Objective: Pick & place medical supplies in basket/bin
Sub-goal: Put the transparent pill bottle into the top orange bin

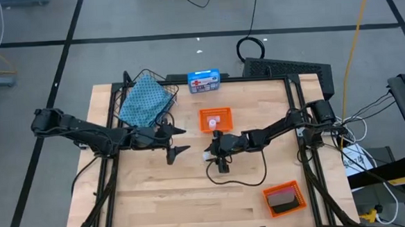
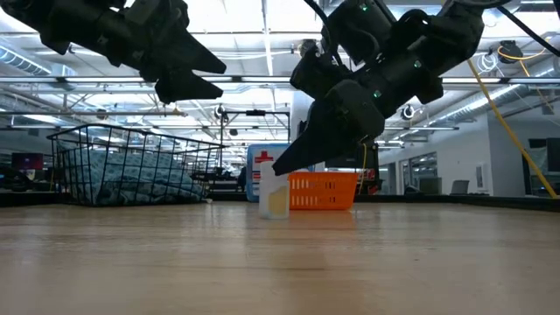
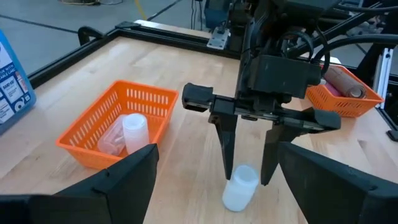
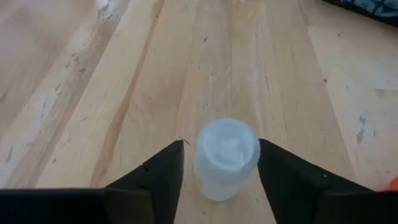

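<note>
1. We see the right gripper lowered over a white vial that stands upright on the bench. Its jaws are spread, one finger on each side of the vial, and we cannot tell whether either finger touches it.
2. In the right wrist view the vial sits squarely between the two dark fingers, with a thin gap showing on both sides.
3. The left gripper hangs above the bench a little way off from the right one, jaws spread wide and holding nothing.
4. Just beyond the right gripper is a small orange tray; another white vial stands inside it beside something pale pink.
5. The wire basket is at the far edge of the bench, just behind the left gripper, and a teal patterned cloth already lies in it.
6. A blue box with a red-and-white label stands near the basket, beyond the orange tray.
7. A second orange tray sits at the near corner on the right arm's side, holding a pink roll and a dark one.
</note>
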Available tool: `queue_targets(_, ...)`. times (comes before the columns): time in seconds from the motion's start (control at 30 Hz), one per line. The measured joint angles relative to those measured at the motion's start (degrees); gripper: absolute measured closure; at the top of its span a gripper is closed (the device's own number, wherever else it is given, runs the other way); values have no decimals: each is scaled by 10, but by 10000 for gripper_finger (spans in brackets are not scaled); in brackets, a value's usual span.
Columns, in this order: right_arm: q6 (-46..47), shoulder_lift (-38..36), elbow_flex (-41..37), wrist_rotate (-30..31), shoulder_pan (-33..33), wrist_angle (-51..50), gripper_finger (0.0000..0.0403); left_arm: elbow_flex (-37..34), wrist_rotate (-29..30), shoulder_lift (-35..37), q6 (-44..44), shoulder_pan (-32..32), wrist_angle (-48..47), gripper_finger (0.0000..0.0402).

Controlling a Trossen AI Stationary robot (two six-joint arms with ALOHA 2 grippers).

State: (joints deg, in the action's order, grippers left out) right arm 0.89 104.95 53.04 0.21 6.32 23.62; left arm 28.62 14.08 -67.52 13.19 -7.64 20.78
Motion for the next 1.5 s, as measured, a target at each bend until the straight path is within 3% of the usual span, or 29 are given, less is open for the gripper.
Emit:
queue_targets(0.37,0,0,0,0,-1,2,276,0,0,0,5,0,0,65)
queue_targets(0.63,1,-46,0,-2,-1,-3,270,1,0,0,5,0,1,59)
queue_targets(1.0,-3,-199,0,0,-16,-87,269,1,0,0,6,0,1,61)
queue_targets(1.37,-20,-296,-1,88,-96,-237,269,1,0,0,5,0,1,64)
queue_targets(1.5,-16,-296,-27,88,-135,-222,269,1,0,0,6,0,1,60)
